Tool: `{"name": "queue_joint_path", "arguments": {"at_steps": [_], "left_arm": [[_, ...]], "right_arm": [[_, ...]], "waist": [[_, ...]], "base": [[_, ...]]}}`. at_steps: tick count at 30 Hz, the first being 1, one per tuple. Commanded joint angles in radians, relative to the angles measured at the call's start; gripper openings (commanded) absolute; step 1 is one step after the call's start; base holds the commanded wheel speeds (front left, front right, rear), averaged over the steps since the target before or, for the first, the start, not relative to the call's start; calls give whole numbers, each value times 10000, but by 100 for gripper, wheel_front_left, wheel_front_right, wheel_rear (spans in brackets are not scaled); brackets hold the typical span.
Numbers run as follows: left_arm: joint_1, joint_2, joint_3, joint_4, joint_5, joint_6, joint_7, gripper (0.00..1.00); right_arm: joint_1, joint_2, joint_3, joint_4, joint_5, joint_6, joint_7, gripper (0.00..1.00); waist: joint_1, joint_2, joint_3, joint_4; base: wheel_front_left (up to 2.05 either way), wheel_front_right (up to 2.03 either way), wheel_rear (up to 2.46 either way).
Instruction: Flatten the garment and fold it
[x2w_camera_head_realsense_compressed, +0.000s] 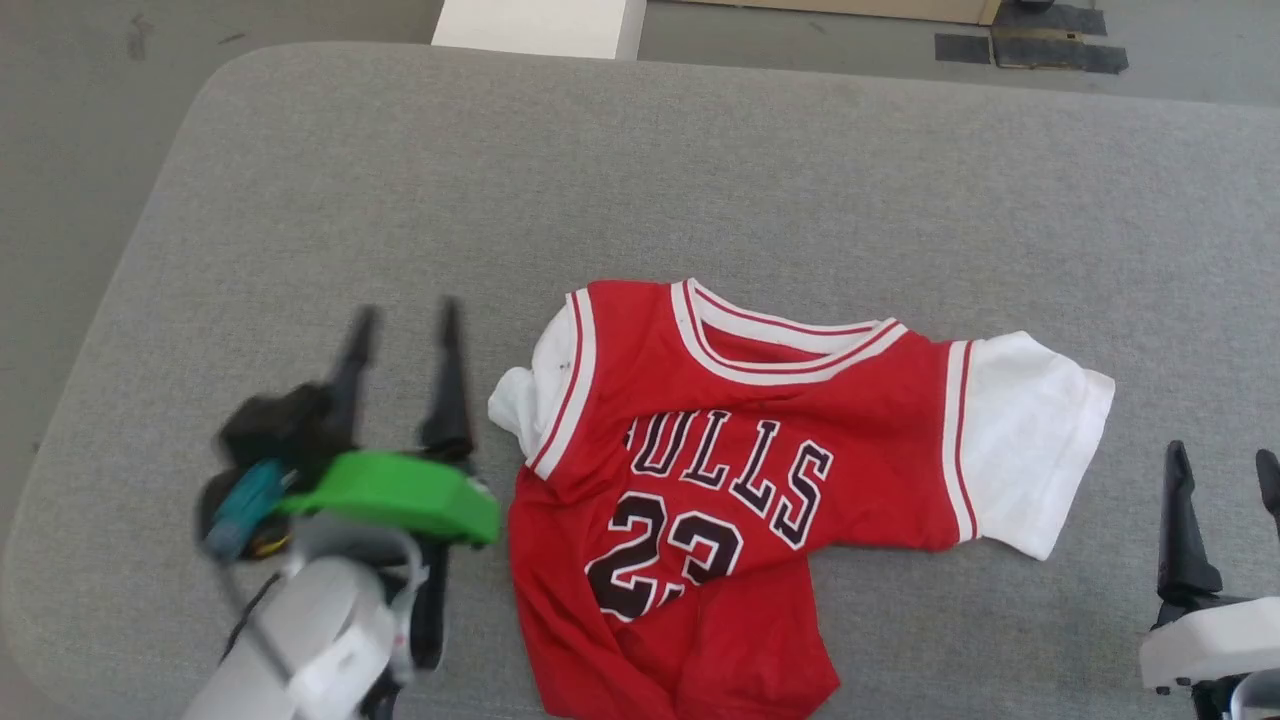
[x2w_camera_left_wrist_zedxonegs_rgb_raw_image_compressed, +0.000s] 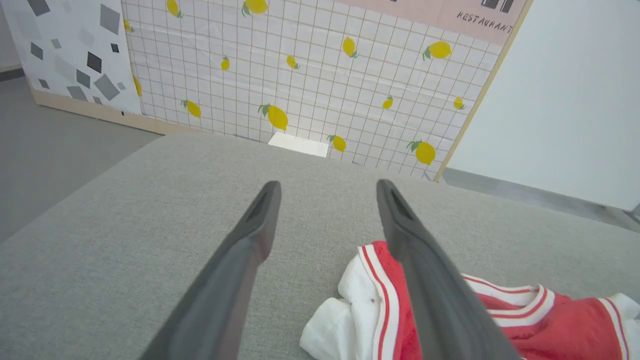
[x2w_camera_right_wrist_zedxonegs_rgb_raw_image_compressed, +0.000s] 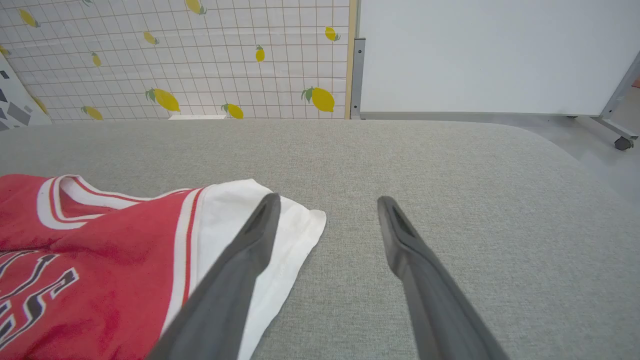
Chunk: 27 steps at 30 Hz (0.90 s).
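Observation:
The garment (x2w_camera_head_realsense_compressed: 740, 470), a red jersey T-shirt with white sleeves, black lettering and the number 23, lies face up on the grey padded table (x2w_camera_head_realsense_compressed: 700, 170). Its right sleeve is spread flat; its left sleeve is bunched and the lower hem is rumpled and twisted. My left gripper (x2w_camera_head_realsense_compressed: 405, 320) hovers just left of the bunched sleeve, open and empty. In the left wrist view the garment (x2w_camera_left_wrist_zedxonegs_rgb_raw_image_compressed: 380, 305) lies under the right finger of my left gripper (x2w_camera_left_wrist_zedxonegs_rgb_raw_image_compressed: 327, 187). My right gripper (x2w_camera_head_realsense_compressed: 1222, 455) stands open to the right of the flat sleeve, seen beside the garment (x2w_camera_right_wrist_zedxonegs_rgb_raw_image_compressed: 100, 250) as right gripper (x2w_camera_right_wrist_zedxonegs_rgb_raw_image_compressed: 327, 200).
The table's rounded left edge (x2w_camera_head_realsense_compressed: 120, 290) drops to grey floor. A white block (x2w_camera_head_realsense_compressed: 540, 25) stands beyond the far edge. A lemon-patterned tiled panel (x2w_camera_left_wrist_zedxonegs_rgb_raw_image_compressed: 310, 75) and a white board (x2w_camera_right_wrist_zedxonegs_rgb_raw_image_compressed: 490, 55) rise behind the table.

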Motion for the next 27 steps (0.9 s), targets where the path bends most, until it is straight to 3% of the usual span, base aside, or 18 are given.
{"name": "queue_joint_path", "arguments": {"at_steps": [1,4,8,11,16,18,23,27], "left_arm": [[684,-243,531,-472,593,-10,-49,100],[2307,-901,1665,-1282,1841,-453,-51,100],[3696,-1860,2578,-1499,2621,-1153,-53,100],[4069,-2471,3101,-1451,3063,-1757,-53,100],[4047,-3017,3625,-1244,3623,-2535,-54,100],[4007,-3144,3759,-1185,3826,-2737,-54,100],[3870,-3348,3857,-1004,4165,-3144,-54,100],[3628,-3399,3738,-819,4169,-3326,-54,100]], "right_arm": [[99,3,31,29,72,-15,-80,100],[141,3,59,132,138,-15,-133,100],[216,3,113,298,204,-15,-181,100],[203,3,196,328,179,-15,-160,100],[-255,3,624,37,-248,-15,320,100],[-595,3,895,-46,-356,-15,891,100],[-1620,-123,1915,168,-527,-15,3831,100],[-2415,-955,2572,566,-352,-15,5770,100]], "waist": [[0,0,54,-53],[0,0,74,-103],[0,0,35,-59],[0,0,22,67],[0,0,60,220],[0,0,93,253],[0,0,329,430],[0,0,595,741]], "base": [[0,0,0],[0,0,0],[0,0,0],[0,0,0],[0,0,0],[0,0,0],[0,0,0],[0,0,0]]}}
